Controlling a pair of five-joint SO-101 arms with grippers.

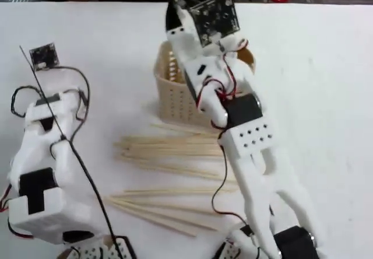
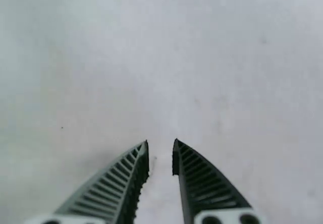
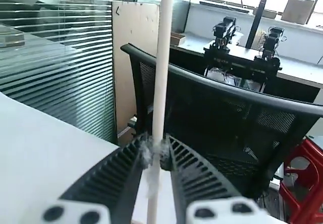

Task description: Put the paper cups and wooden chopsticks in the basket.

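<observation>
no readable text, labels or numbers

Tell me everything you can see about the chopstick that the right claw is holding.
The chopstick is a single slim, straight, pale stick, wooden by its look. The right claw is shut on it, its ridged fingers pinching it part-way along, so the stick stands nearly upright with length showing on both sides of the grip. In the high view its end pokes up past the arm's wrist, near the basket. Nothing else is seen touching it.
</observation>
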